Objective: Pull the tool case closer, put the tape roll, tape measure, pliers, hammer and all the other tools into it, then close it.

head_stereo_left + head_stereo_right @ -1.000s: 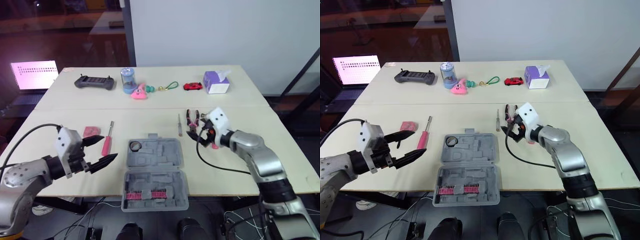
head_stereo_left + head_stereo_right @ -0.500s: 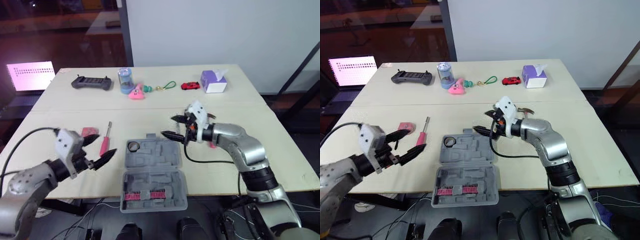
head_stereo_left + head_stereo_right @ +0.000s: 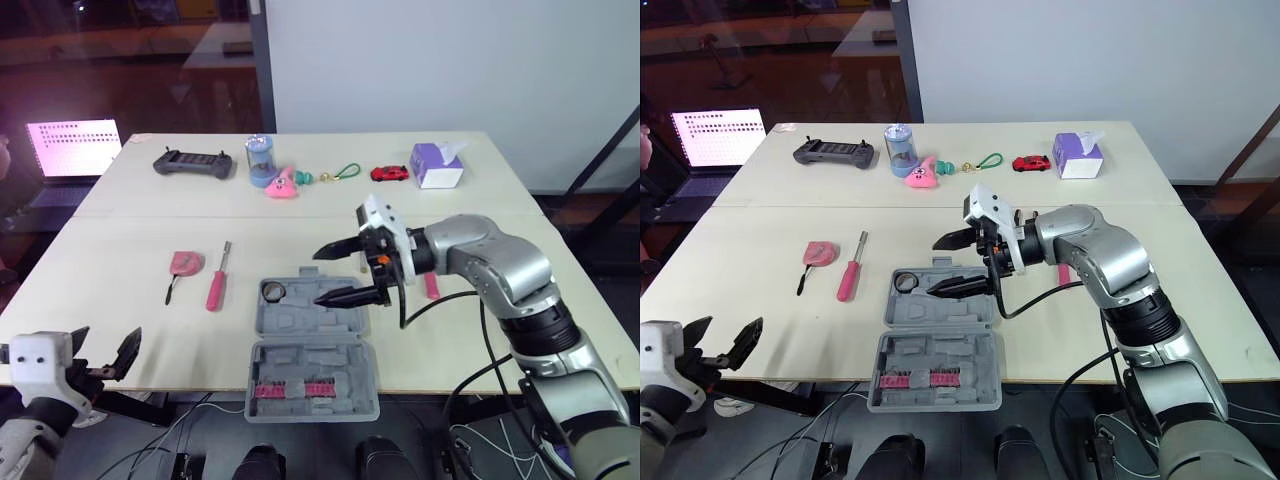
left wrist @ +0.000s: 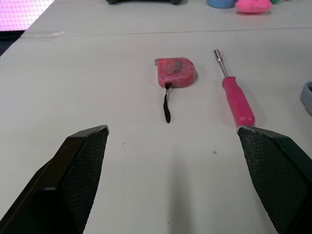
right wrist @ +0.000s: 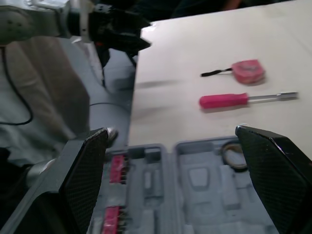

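Tool case (image 3: 345, 352): grey, lying open at the lower centre of the frame, near the front edge of the table (image 3: 120, 300). A row of pink bits (image 3: 290, 388) sits in its nearer half.
Tape roll (image 3: 272, 291): a dark ring in the upper left pocket of the case's farther half.
Right claw (image 3: 320, 277): empty, with its two black fingers spread wide. It hovers over the case's farther half, just right of the tape roll.
Screwdriver (image 3: 215, 285): pink handle, on the table left of the case, apart from it.
Tape measure (image 3: 186, 263): pink with a black strap, just left of the screwdriver and not touching it.
Left claw (image 3: 100, 345): in the lower left corner of the frame, at the table's near edge. Its fingers are spread and hold nothing.
Far side of table, along the upper frame: black controller (image 3: 190, 162), blue jar (image 3: 258, 160), pink plush toy (image 3: 281, 185), red toy car (image 3: 387, 173), tissue box (image 3: 436, 165).
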Tool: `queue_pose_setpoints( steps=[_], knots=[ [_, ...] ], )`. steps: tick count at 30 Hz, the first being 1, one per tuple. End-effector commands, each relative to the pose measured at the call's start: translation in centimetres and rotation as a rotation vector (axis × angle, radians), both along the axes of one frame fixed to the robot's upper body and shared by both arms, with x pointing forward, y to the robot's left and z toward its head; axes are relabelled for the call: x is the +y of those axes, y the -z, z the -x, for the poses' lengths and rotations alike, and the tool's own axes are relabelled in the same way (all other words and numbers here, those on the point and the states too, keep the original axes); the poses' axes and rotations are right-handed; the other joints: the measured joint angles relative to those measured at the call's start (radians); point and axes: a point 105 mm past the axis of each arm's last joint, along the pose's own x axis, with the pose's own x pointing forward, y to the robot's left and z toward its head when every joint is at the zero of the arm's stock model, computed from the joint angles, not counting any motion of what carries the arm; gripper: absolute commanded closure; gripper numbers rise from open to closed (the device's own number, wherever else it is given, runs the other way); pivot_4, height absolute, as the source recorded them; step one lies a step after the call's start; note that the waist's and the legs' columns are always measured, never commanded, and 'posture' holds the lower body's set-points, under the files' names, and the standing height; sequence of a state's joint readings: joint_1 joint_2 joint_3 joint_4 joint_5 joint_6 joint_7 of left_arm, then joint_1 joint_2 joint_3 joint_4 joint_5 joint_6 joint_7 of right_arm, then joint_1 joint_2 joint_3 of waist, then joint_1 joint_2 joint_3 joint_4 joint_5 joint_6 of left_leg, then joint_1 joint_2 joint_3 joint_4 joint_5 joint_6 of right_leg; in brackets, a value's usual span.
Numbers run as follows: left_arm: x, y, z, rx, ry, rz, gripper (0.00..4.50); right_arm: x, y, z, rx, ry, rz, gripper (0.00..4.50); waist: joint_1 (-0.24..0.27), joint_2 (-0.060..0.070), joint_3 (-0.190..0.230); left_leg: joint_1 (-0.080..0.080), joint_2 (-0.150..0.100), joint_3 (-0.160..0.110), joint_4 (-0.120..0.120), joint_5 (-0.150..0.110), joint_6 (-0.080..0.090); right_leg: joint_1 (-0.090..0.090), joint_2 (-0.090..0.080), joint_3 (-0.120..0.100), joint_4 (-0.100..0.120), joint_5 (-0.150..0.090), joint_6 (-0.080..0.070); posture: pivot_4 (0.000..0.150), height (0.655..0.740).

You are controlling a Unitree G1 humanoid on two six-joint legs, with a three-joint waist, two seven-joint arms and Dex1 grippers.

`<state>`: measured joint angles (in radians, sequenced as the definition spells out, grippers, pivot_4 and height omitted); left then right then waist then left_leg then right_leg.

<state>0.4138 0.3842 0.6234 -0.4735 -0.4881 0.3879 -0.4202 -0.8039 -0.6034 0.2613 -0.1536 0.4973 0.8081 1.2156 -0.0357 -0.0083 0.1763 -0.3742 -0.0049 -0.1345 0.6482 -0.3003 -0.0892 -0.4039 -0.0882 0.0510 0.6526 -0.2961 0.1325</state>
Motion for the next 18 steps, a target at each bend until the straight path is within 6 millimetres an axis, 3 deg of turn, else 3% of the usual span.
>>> queue_pose_setpoints(
  steps=[1, 9, 18],
  knots=[
    [0.4, 0.1, -1.1, -0.006, -0.019, -0.016, 0.06, -0.2, -1.7, 0.1, -0.055, 0.000, -0.007, 0.00, 0.000, 0.000, 0.000, 0.000, 0.000, 0.000, 0.000, 0.000, 0.000, 0.000, 0.000, 0.000, 0.000, 0.000, 0.000, 0.150, 0.7400],
    [1.5, 2.0, -5.2, 0.057, 0.026, 0.008, 0.06, -0.8, -2.0, 1.0, -0.070, 0.020, 0.007, 0.00, -0.006, 0.000, 0.000, 0.000, 0.000, 0.000, 0.000, 0.000, 0.000, -0.001, 0.000, 0.000, 0.000, 0.000, 0.000, 0.150, 0.7400],
    [1.8, 3.1, -11.7, 0.077, 0.073, 0.018, 0.06, -1.4, -2.0, 1.0, -0.094, 0.111, 0.012, 0.00, -0.006, 0.000, 0.000, 0.000, 0.000, 0.000, 0.000, 0.000, 0.000, -0.001, 0.000, -0.001, 0.000, 0.000, 0.000, 0.150, 0.7400]
  ],
)
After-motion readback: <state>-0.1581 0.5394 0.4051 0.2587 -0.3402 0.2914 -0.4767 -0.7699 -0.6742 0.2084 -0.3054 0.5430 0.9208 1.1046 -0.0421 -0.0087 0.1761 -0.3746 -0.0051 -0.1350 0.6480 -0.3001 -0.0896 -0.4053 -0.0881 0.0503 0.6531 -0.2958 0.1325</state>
